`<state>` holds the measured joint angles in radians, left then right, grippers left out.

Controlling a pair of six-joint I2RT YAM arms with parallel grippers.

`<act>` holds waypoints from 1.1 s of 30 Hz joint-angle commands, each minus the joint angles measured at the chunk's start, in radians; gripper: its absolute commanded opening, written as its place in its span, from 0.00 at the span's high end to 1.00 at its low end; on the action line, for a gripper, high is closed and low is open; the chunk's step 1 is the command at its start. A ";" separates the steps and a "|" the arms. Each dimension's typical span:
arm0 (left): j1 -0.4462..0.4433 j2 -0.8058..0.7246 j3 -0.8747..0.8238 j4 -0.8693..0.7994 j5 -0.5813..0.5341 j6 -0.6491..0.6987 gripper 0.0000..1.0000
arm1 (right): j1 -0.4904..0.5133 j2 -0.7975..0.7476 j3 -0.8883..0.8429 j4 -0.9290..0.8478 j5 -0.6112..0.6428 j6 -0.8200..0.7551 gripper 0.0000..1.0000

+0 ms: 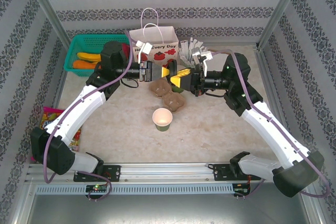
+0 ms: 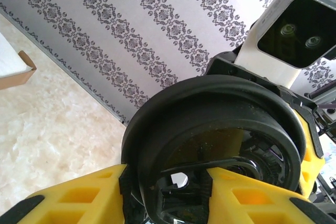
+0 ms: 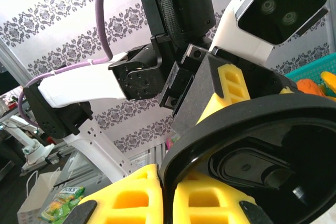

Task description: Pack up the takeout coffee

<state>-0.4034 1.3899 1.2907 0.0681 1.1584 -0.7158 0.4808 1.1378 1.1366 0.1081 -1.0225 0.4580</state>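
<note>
Nearest the arm bases, at about 8 o'clock by the left edge of the surface [image 1: 131,129], we see a pile of bright snack packets [image 1: 52,118]. A little farther in, near the middle, an open green cup with a cream lining [image 1: 162,119] stands upright and apart from everything else. Just past it toward 12 o'clock lies one brown moulded tray with two joined cup wells.

Above that tray the two arms meet. The right claw [image 3: 167,192], reaching in from 3 o'clock, has its yellow fingers pinched tight on the rim of the takeout coffee's black lid [image 3: 252,121], which hangs on edge clear of the surface. No cup is attached to that lid. The left claw [image 2: 168,192] comes in from 9 o'clock with a finger on either side of the same lid. It has not yet bitten down and merely brackets the rim.

Beyond the claws, at 12 o'clock, a white paper bag [image 1: 155,43] with thin handles and red printing stands upright. A bunch of white-wrapped sticks [image 1: 193,51] stands just beside it toward 1 o'clock. At 10 o'clock, in the far left corner, a teal basket [image 1: 71,59] holds yellow and orange items.
</note>
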 commanded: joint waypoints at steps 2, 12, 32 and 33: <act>0.009 -0.008 -0.016 0.078 0.022 -0.026 0.61 | 0.023 -0.015 0.011 0.063 0.002 -0.038 0.98; 0.009 0.000 -0.022 0.105 0.039 -0.043 0.76 | 0.049 -0.015 0.008 0.079 0.007 -0.068 0.99; 0.009 -0.066 0.007 -0.255 -0.265 0.230 1.00 | 0.007 -0.077 -0.079 -0.022 0.378 -0.045 0.18; 0.009 -0.066 0.011 -0.298 -0.310 0.245 1.00 | -0.005 -0.092 -0.099 -0.040 0.452 -0.035 0.03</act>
<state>-0.4026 1.3476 1.2747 -0.0784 0.9874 -0.5774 0.4992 1.0851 1.0763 0.1070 -0.7929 0.4164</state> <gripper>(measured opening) 0.051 0.889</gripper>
